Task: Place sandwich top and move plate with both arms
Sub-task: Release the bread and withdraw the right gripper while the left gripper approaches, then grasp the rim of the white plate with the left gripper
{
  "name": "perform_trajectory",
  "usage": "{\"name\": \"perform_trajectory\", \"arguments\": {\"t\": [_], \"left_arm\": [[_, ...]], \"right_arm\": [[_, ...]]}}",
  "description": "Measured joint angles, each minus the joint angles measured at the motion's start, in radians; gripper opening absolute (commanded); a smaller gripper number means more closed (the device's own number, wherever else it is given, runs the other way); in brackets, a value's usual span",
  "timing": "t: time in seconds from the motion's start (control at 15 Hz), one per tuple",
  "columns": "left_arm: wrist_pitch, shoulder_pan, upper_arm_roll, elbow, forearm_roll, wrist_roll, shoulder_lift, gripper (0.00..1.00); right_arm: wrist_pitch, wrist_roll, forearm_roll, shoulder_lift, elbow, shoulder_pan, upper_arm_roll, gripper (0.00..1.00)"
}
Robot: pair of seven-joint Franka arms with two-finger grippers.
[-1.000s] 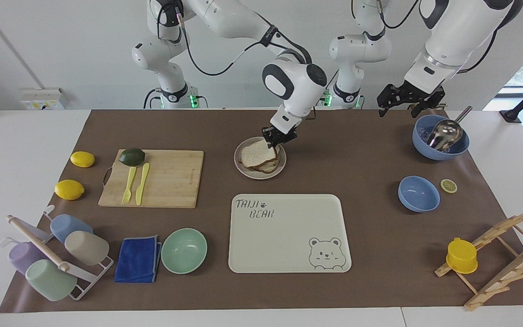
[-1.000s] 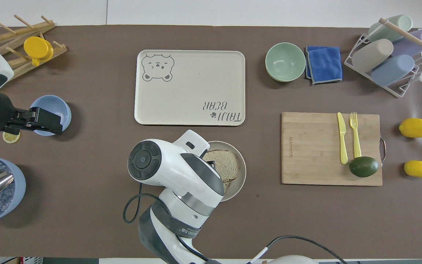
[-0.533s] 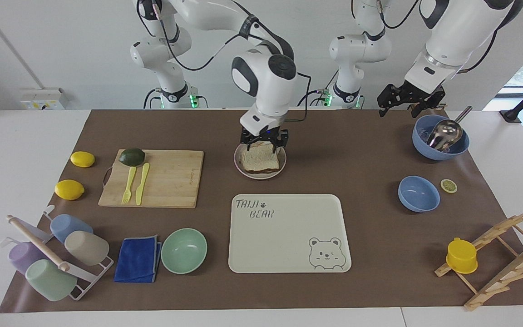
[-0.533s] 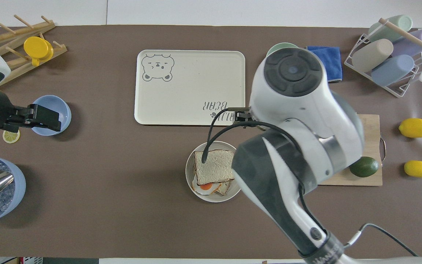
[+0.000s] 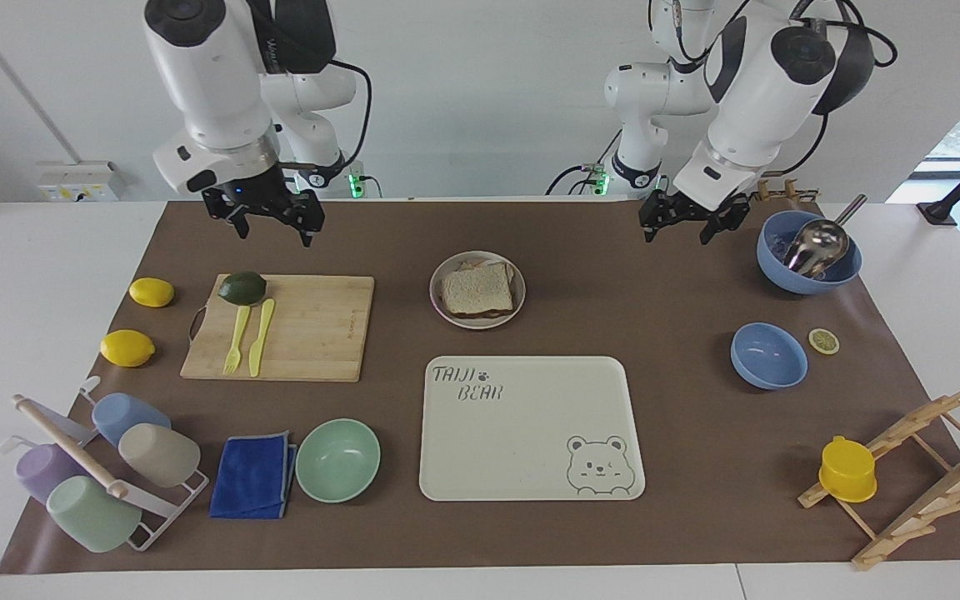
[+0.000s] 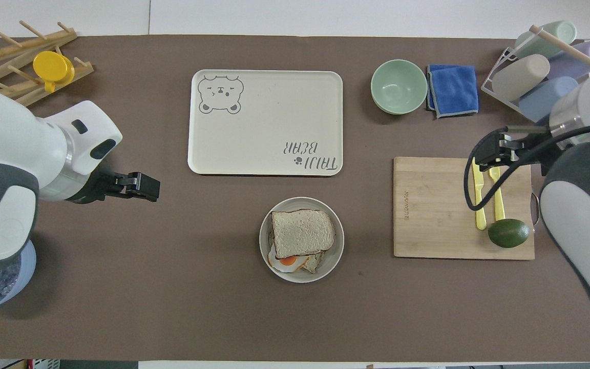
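Note:
The sandwich top (image 5: 477,289) lies flat on the stack in the plate (image 5: 445,315), about mid-table and nearer to the robots than the tray. In the overhead view the sandwich top (image 6: 302,233) covers an egg-topped slice, and the egg (image 6: 289,260) peeks out at the plate's (image 6: 337,253) robot-side edge. My right gripper (image 5: 270,218) is open and empty, raised over the cutting board (image 5: 313,329); it also shows in the overhead view (image 6: 494,152). My left gripper (image 5: 691,223) is open and empty, raised over the mat between the plate and the big blue bowl (image 5: 780,271); it also shows in the overhead view (image 6: 144,185).
The bear tray (image 5: 530,433) lies just farther from the robots than the plate. The cutting board carries an avocado (image 5: 242,287), a fork and a knife. Two lemons (image 5: 151,292), a green bowl (image 5: 338,458), a blue cloth, a cup rack, a small blue bowl (image 5: 768,357) and a wooden rack stand around.
My right gripper let go of the sandwich top, which stays on the plate, then rose and swung away to above the cutting board. My left gripper shifted toward the plate.

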Motion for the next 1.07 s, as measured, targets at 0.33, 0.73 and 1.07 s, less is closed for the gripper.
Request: {"name": "perform_trajectory", "arguments": {"t": [0.33, 0.73, 1.07], "left_arm": [[0.222, -0.110, -0.002, -0.154, -0.073, -0.013, 0.047, 1.00], [0.446, -0.199, -0.002, -0.257, -0.076, -0.064, 0.117, 1.00], [0.487, -0.250, -0.003, -0.277, -0.103, -0.113, 0.154, 0.98]], "right_arm": [[-0.009, -0.089, -0.007, 0.004, -0.008, -0.062, -0.006, 1.00], [-0.031, -0.225, -0.009, 0.004, -0.010, -0.092, -0.007, 1.00], [-0.047, -0.234, -0.011, 0.006, 0.033, -0.099, -0.029, 1.00]]}}
